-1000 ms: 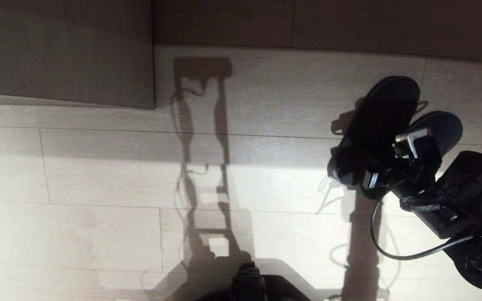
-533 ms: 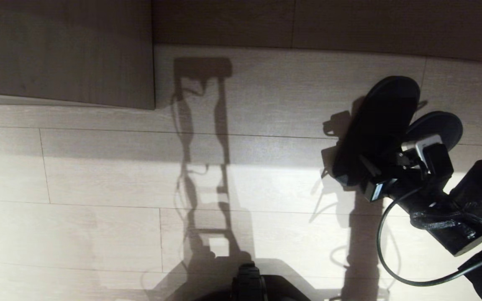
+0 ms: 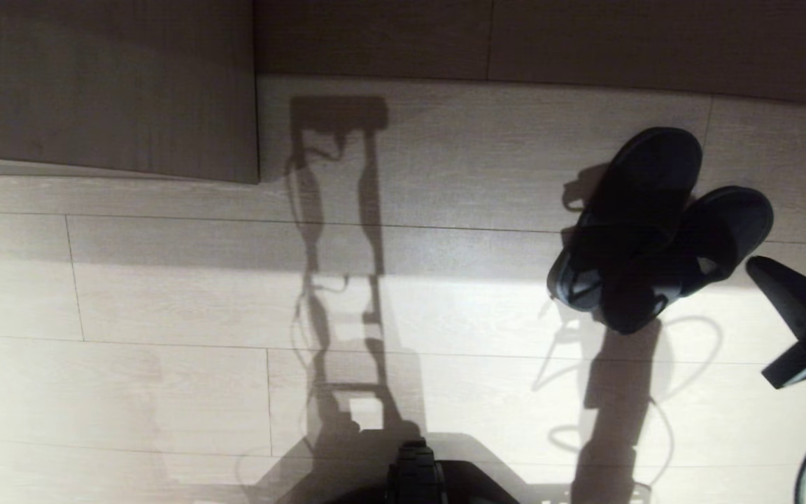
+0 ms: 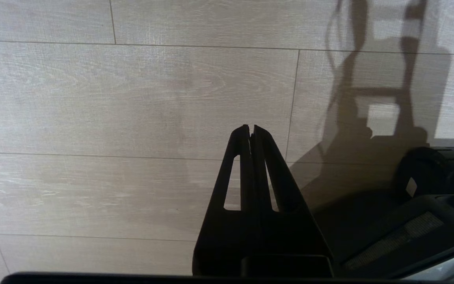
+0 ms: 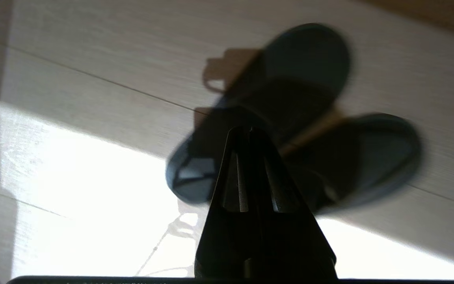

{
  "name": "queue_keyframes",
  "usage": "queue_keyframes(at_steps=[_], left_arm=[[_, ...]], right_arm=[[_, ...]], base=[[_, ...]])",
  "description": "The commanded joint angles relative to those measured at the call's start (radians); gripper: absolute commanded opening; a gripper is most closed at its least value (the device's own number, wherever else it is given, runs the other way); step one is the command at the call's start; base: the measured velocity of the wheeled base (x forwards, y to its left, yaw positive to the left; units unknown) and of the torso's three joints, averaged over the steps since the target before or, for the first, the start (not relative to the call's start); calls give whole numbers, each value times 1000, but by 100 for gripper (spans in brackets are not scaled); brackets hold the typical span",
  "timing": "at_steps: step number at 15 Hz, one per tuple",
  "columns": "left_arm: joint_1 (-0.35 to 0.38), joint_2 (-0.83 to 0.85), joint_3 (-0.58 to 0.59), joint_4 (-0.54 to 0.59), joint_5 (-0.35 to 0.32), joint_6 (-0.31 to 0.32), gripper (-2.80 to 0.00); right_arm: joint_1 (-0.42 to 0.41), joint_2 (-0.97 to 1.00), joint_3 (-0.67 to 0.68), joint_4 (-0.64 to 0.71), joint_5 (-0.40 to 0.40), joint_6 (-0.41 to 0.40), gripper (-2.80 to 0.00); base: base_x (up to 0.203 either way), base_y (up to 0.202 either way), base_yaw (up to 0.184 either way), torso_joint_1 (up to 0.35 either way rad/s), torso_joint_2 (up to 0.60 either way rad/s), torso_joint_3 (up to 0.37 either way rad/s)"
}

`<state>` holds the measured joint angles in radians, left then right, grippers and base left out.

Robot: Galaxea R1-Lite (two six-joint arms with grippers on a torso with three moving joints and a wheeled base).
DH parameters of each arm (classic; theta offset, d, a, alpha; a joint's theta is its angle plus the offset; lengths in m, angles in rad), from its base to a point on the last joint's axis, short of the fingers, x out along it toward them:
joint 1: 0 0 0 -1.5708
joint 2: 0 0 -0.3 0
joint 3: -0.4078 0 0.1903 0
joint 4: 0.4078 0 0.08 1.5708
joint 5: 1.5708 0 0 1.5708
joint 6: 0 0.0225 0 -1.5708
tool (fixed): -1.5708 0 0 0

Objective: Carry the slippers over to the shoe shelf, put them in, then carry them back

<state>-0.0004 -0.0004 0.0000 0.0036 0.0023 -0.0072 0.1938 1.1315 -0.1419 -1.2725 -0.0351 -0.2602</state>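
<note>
Head view has the slippers lying overlapped on the floor around 3 o'clock, right gripper just beside them, fingers closed on nothing. Only the left wrist view catches the left gripper, pinched shut too.

The right gripper hung at the head view's right edge, fingers pressed together and holding nothing. The left gripper pointed downward, its fingers likewise pressed together and empty.
</note>
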Motion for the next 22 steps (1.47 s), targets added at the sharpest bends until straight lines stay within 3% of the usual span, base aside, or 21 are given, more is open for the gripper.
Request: queue_keyframes(at_steps=[1,5,7,12,18,19,20,22], left_arm=[[0,0,0,1,1,0,-280],[0,0,0,-1,1,0,-280],[-1,0,0,1,1,0,-280],[0,0,0,1,1,0,-280],[-1,0,0,-1,1,0,-280],[-1,0,0,-1,1,0,-280],[0,0,0,-1,1,0,-280],[0,0,0,1,1,0,-280]], right_arm=[[-34,-271,29,100,-4,-2,-280],[-170,-727,21,556,-4,31,-280],[-248,-844,27,716,-8,75,-280],[-267,-860,143,624,-17,63,-280],[-217,-989,137,1015,168,71,-280],[-213,-1042,133,1072,169,71,-280],[-210,-1089,128,1166,140,71,-280],[-207,-1138,139,1225,60,111,-280]], base=[[0,0,0,0,0,0],[0,0,0,0,0,0],[0,0,0,0,0,0],[0,0,0,0,0,0],[0,0,0,0,0,0],[0,0,0,0,0,0],[0,0,0,0,0,0],[0,0,0,0,0,0]])
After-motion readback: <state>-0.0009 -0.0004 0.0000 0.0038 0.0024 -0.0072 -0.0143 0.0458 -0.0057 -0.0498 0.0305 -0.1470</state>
